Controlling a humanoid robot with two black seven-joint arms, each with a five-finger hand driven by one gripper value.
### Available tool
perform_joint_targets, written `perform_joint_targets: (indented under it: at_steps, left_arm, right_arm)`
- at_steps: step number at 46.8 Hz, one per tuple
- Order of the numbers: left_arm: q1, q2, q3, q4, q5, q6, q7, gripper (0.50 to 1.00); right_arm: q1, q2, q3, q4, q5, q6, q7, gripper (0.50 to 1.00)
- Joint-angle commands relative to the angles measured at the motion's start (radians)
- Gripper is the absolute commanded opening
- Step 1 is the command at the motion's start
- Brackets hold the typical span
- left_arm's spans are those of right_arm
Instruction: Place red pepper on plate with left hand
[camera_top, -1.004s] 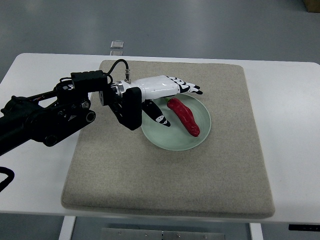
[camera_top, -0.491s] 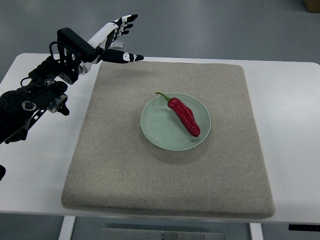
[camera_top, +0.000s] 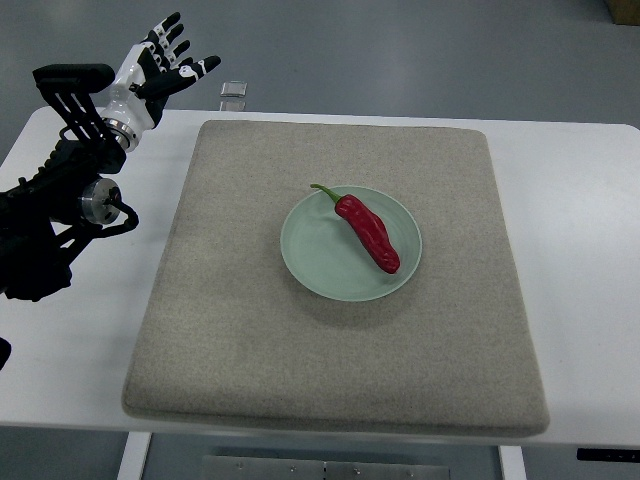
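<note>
A red pepper (camera_top: 369, 232) with a green stem lies across a pale green plate (camera_top: 316, 252) in the middle of a beige mat (camera_top: 220, 330). My left hand (camera_top: 165, 62) is raised at the far left corner of the table, well away from the plate. Its white and black fingers are spread and hold nothing. The black left arm runs down along the left edge. No right arm shows.
The mat covers most of a white table (camera_top: 580, 250). A small clear bracket (camera_top: 234, 92) sits at the table's far edge, just right of my left hand. Grey floor lies beyond.
My left hand has pulled away from the plate, up and to the left, leaving the pepper lying on the plate. The pepper and plate have not moved.
</note>
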Motion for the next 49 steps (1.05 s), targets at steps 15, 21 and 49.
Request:
perform_joint_targets:
  at_steps: [15, 21, 49]
  left_arm:
    - [0.066, -0.004, -0.111, 0.0, -0.113, -0.114, -0.003, 1.0]
    - [0.072, -0.005, -0.155, 0.0, -0.114, -0.159, -0.001, 1.0]
    - [0.075, -0.017, -0.18, 0.004, -0.157, -0.17, -0.001, 1.0]
  right_arm:
    - [0.0, 0.0, 0.0, 0.0, 0.0, 0.0, 0.0, 0.928]
    - [0.0, 0.0, 0.0, 0.0, 0.0, 0.0, 0.0, 0.928]
    - [0.0, 0.0, -0.002, 0.008, -0.008, 0.0, 0.0, 0.928]
